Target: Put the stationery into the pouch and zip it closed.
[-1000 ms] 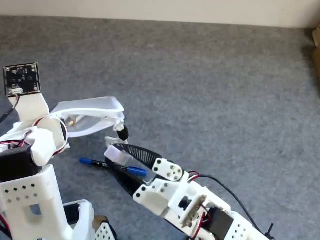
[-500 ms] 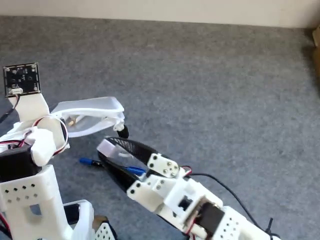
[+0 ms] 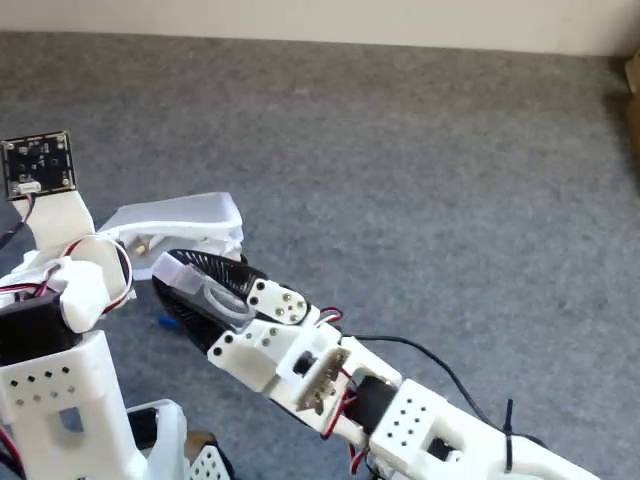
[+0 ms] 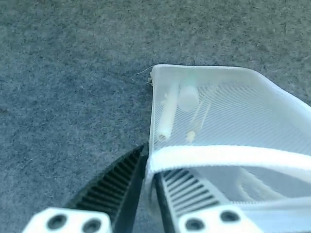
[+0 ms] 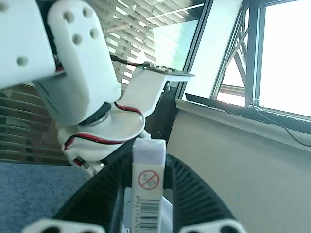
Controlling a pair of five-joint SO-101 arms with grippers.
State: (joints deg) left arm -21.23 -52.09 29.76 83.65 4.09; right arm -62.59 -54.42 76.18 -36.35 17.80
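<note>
Judging by the white pieces (image 4: 168,112) already showing through the mesh pouch (image 4: 233,116), filling is partly done and zipping is yet to come. The left gripper (image 4: 148,167) is pinched on the pouch's rim. The right gripper (image 5: 147,150) clamps a white barcoded stick (image 5: 146,194) just beside the pouch mouth, and a blue pen (image 3: 166,322) lies beneath it on the carpet (image 3: 450,180).
</note>
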